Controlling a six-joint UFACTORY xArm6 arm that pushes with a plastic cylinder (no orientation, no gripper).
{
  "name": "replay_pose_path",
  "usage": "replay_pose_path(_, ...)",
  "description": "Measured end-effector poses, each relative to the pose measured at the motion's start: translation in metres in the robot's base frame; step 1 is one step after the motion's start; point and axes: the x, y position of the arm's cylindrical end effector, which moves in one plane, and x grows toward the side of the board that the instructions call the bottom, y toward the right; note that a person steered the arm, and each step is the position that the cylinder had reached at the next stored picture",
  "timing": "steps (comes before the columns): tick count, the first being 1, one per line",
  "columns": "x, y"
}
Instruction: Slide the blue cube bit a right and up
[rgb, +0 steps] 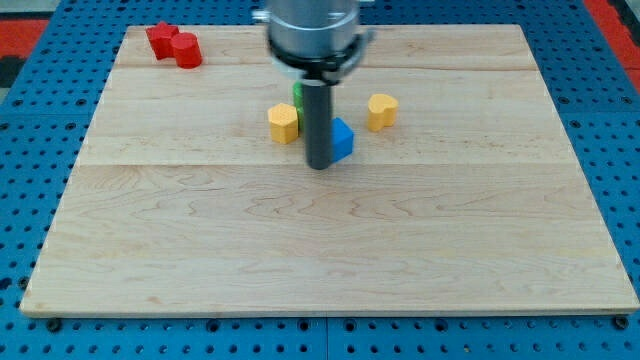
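Observation:
The blue cube (343, 140) sits near the middle of the wooden board (330, 260), partly hidden behind my rod. My tip (319, 165) rests on the board at the cube's lower left, touching or nearly touching it. A green block (298, 95) is mostly hidden behind the rod, just above and left of the blue cube. A yellow block (284, 123) lies to the left of the rod. A yellow heart-shaped block (381, 110) lies up and to the right of the blue cube.
Two red blocks (173, 44) sit together near the board's top left corner. The board lies on a blue perforated surface (30, 120), with a red area at the view's top right.

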Motion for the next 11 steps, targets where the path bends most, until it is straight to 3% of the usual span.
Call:
replay_pose_path(1,0.0,0.044)
replay_pose_path(2,-0.002,0.049)
replay_pose_path(4,-0.014,0.006)
replay_pose_path(7,-0.082,0.012)
replay_pose_path(10,-0.114,0.066)
replay_pose_path(11,-0.124,0.054)
